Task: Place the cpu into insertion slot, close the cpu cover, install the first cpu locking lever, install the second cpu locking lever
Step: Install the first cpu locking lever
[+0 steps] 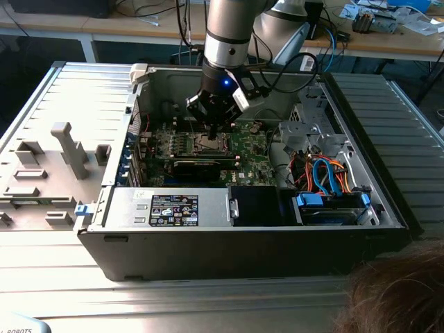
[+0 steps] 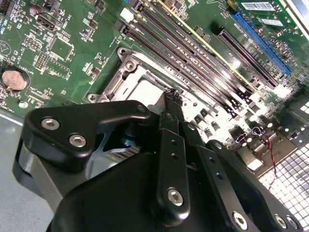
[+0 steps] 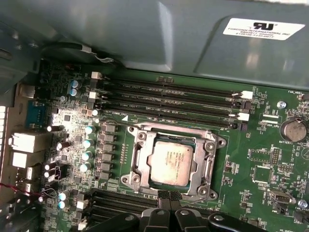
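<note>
Silvery-tan, the cpu (image 3: pixel 169 163) already sits in the insertion slot (image 3: pixel 136 162) with the cpu cover (image 3: pixel 210 159) down around it. Fingers pressed together, the end effector (image 3: pixel 169 197) touches the cover's near edge; levers seemingly remain.

The cpu (image 3: pixel 170 163) lies in the insertion slot (image 3: pixel 136 155) on the motherboard (image 3: pixel 270 186) inside the computer case (image 1: pixel 243 243), with the memory slots (image 3: pixel 169 101) beside it and the end effector (image 3: pixel 167 197) at the slot's edge.
</note>
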Controlling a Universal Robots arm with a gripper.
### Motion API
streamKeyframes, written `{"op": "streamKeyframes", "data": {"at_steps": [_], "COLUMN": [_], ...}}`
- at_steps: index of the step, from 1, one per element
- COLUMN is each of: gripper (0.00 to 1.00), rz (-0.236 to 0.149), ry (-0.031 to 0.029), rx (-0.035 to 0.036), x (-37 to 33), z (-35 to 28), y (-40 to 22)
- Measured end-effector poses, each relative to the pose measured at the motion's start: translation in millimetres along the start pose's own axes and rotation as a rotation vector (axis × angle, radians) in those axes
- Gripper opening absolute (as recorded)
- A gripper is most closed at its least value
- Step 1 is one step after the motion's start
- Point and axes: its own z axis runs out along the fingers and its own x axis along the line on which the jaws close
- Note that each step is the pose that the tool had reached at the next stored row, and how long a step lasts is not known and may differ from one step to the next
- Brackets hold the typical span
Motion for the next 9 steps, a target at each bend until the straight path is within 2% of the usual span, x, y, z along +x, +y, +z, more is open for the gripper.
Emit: {"op": "streamKeyframes", "data": {"at_steps": [9], "gripper": [0.11], "rz": [-0.023], "ry": [-0.0012], "rx": [0.0022], "x": [0.0], "z": [0.0], "y": [0.0]}}
